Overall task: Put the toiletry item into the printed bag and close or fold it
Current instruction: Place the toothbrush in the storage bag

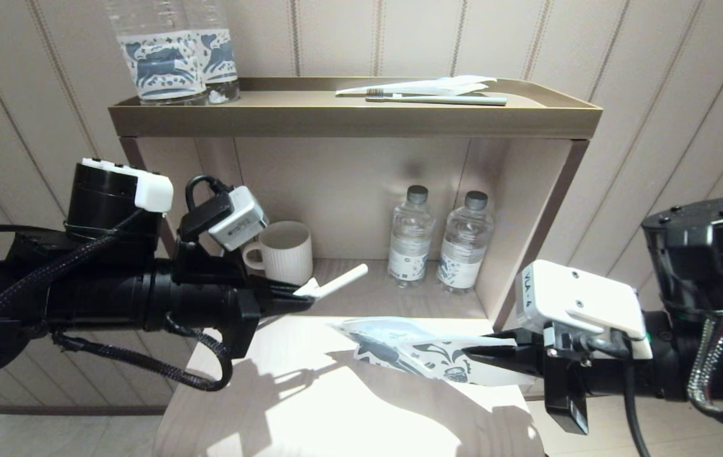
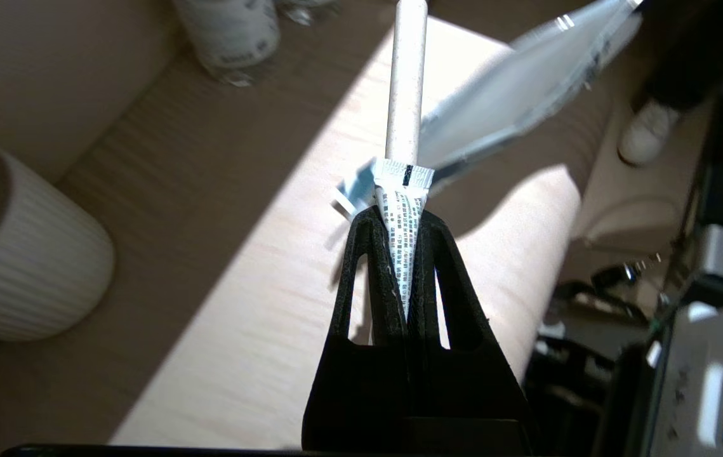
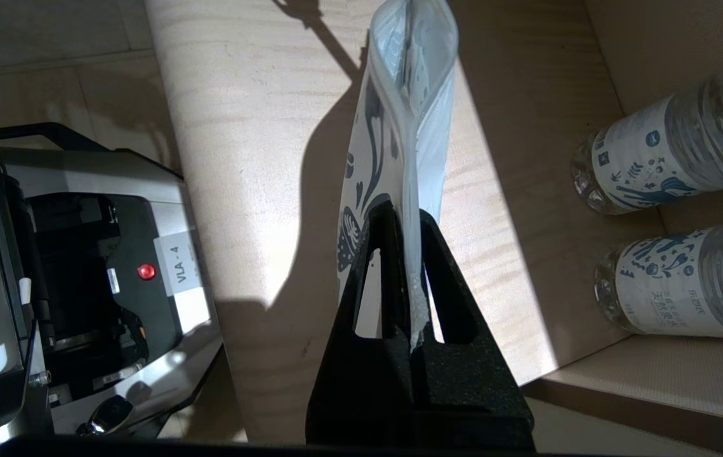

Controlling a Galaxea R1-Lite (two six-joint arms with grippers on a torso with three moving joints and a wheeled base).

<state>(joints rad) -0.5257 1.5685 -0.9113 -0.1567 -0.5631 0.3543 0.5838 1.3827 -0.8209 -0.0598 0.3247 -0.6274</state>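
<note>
toiletry item (image 1: 336,283), a slim white stick paired with a small printed sachet, is held in the air above the counter (image 1: 310,406), short of the bag mouth. we find the left gripper (image 1: 298,296) pressed together on the sachet end, so the white stick projects freely beyond its tips toward the shelf. printed bag (image 1: 412,352) hangs level just beside and below it, pinched at one end by the right gripper (image 1: 485,352); its far mouth (image 3: 409,38) gapes only narrowly in the right wrist view.

risks, in our judgement: the stick tip is not lined up with the mouth and could strike the bag's edge, folding the pouch or pushing it aside. the grip on the thin sachet is small, so a knock might twist the item or pull it loose. the bag is held at one end only and may sag or swing on contact.

the counter is pale wood grain in hard sunlight with strong shadows. behind it an open shelf holds a ribbed white mug (image 1: 285,251) and two water bottles (image 1: 440,241); the tray (image 1: 355,117) on top carries a second toothbrush (image 1: 437,99) and larger bottles (image 1: 174,51). the wall is striped.
</note>
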